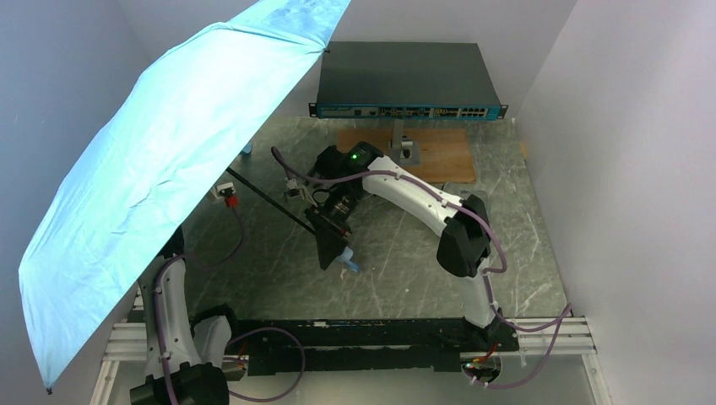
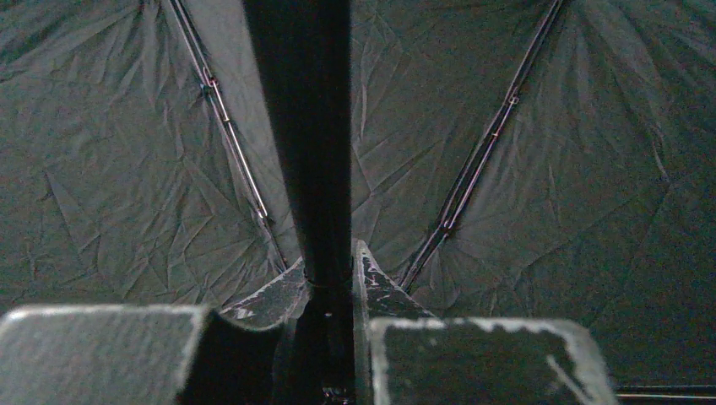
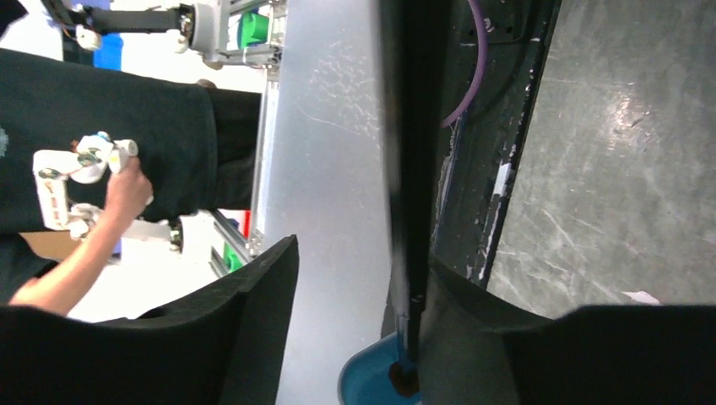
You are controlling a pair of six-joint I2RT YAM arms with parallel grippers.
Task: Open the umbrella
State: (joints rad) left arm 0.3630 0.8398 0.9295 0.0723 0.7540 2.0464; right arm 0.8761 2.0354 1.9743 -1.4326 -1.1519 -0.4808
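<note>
Sky-blue umbrella point(image 1: 169, 169), black underside point(image 2: 110, 186), grey marbled table point(image 1: 397, 261), brown board point(image 1: 443, 156)

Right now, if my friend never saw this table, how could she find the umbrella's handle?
Look for the big sky-blue canopy leaning over the left side of the table. Follow the thin black shaft from under it toward the middle, to the right gripper. Right by its fingers is the handle: a small pale-blue stub, unlike the black parts around it.

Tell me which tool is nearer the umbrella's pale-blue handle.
Right. The right tool straddles the shaft right beside the handle; the left tool grips the shaft far up it, under the canopy.
</note>
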